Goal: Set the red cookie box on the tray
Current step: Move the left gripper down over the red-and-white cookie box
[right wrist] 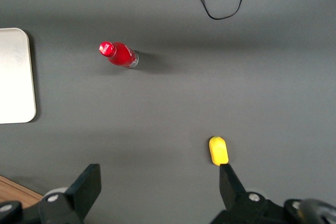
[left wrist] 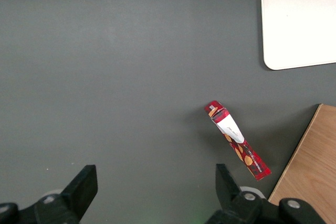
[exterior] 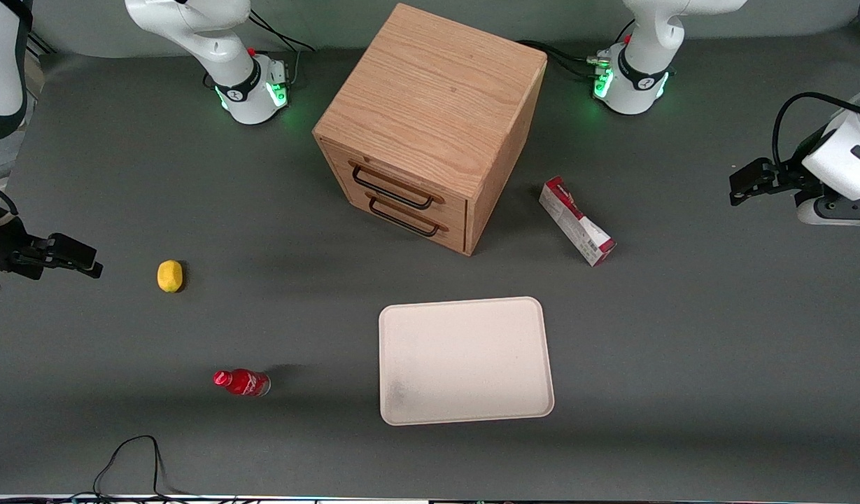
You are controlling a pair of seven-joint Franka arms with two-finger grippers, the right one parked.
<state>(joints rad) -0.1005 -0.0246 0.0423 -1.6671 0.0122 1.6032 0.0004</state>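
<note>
A grey table seen from above. The red box point(exterior: 577, 221) lies flat on the table beside the wooden cabinet point(exterior: 430, 126), toward the working arm's end, apart from the cabinet. The cream tray point(exterior: 464, 360) sits nearer the front camera than both, with nothing on it. The gripper point(exterior: 751, 180) hovers at the table's working-arm end, well apart from the box; its fingers point(left wrist: 84, 184) are spread wide and hold nothing. It appears to hang above the surface.

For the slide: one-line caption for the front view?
Left arm's open gripper hangs at the working arm's table end; red cookie box lies beside the wooden drawer cabinet, off the empty tray.
</note>
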